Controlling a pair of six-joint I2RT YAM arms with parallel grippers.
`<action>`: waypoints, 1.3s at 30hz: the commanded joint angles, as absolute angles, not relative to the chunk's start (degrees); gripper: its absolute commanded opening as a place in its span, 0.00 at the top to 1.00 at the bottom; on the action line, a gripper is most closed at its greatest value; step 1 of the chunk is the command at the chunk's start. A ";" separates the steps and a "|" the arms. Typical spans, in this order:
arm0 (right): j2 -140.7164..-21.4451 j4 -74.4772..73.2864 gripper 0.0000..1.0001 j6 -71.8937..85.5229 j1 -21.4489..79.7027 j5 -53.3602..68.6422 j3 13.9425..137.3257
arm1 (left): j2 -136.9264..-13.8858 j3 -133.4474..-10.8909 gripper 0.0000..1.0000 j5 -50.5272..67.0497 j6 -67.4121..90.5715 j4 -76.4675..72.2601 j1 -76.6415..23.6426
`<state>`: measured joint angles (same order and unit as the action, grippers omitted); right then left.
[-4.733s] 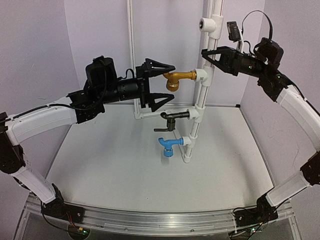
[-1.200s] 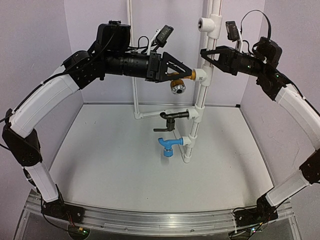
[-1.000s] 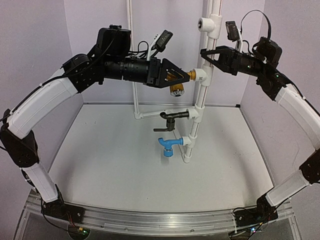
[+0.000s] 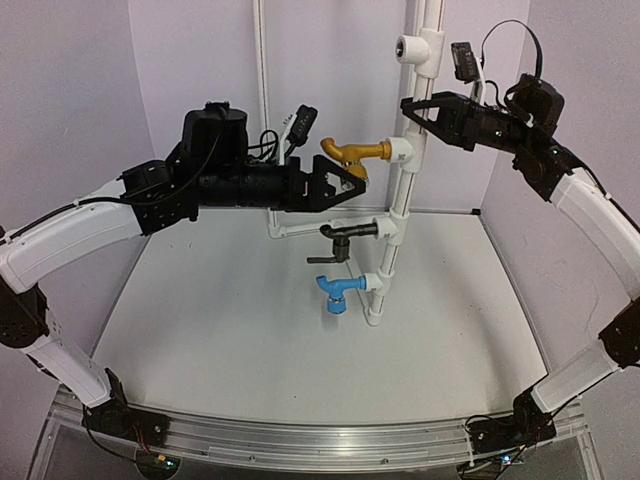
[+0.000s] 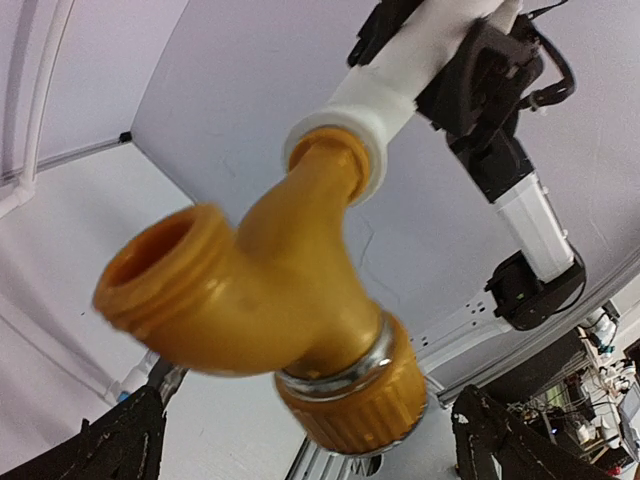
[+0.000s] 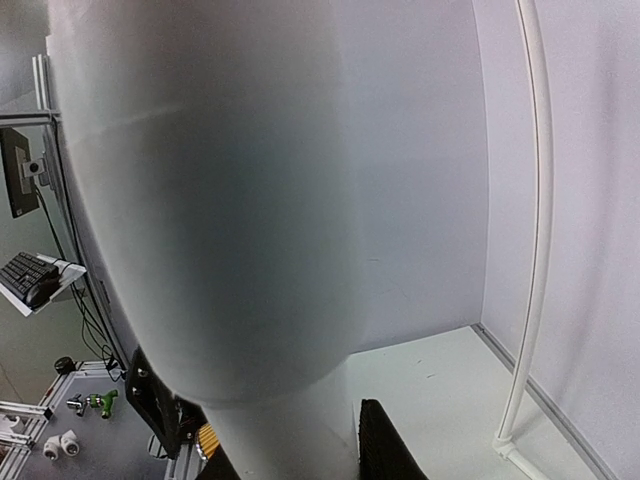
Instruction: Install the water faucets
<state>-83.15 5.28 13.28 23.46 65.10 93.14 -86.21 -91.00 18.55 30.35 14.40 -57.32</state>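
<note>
The brass-gold faucet [image 4: 358,152] sticks out leftward from a white tee [image 4: 401,151] on the upright white pipe [image 4: 408,190]. In the left wrist view the gold faucet [image 5: 290,280] fills the middle, its silver-ringed knob pointing down. My left gripper [image 4: 355,182] is open just below and left of it, its fingertips [image 5: 120,445] wide apart and clear of the brass. The black faucet [image 4: 345,232] and the blue faucet [image 4: 338,290] sit on lower tees. My right gripper [image 4: 422,108] is shut on the white pipe [image 6: 230,200] above the gold faucet.
An open white tee [image 4: 412,47] tops the pipe stand. A thin white pipe [image 4: 264,110] rises along the back wall behind my left arm. The stand's foot [image 4: 374,315] rests on the white table, with enclosure walls to the left, right and back.
My left gripper has opened, let go of the gold faucet and dropped slightly below it. The faucet stays on its tee. The right arm has not moved.
</note>
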 commanded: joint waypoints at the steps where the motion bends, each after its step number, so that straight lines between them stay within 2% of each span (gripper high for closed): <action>1: -84.97 -7.51 0.96 21.91 24.00 66.63 91.30 | -86.16 -92.47 0.00 22.27 31.80 5.55 -57.25; 7: -84.65 -7.65 0.94 21.66 24.01 66.78 90.96 | -87.95 -94.09 0.02 21.12 32.46 3.10 -56.74; 15: -84.82 -7.65 0.94 21.98 24.02 66.91 91.31 | -89.92 -94.74 0.18 19.21 23.76 3.30 -56.60; 17: -84.68 -7.66 0.94 22.08 24.02 67.03 91.22 | -89.20 -92.80 0.20 19.94 18.36 2.16 -56.66; 22: -84.46 -7.82 0.95 22.14 24.03 67.31 90.97 | -84.82 -81.81 0.20 19.28 7.23 -11.53 -56.61; 29: -84.36 -7.91 0.98 22.40 24.04 67.76 90.88 | -85.76 -82.87 0.19 19.17 -4.22 -8.59 -56.65; 32: -84.21 -8.02 0.98 22.32 24.00 67.72 90.95 | -86.19 -84.30 0.13 21.48 0.87 -7.88 -56.34; 36: -83.96 -8.14 0.94 22.22 24.04 67.41 90.88 | -88.84 -93.97 0.02 23.36 10.04 7.56 -56.34; 39: -83.83 -8.28 0.94 22.13 24.06 67.27 90.58 | -88.85 -96.63 0.00 23.97 18.97 11.29 -56.09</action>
<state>-83.00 4.91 13.05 23.44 65.23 93.13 -89.09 -90.46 21.63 7.53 3.50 -56.59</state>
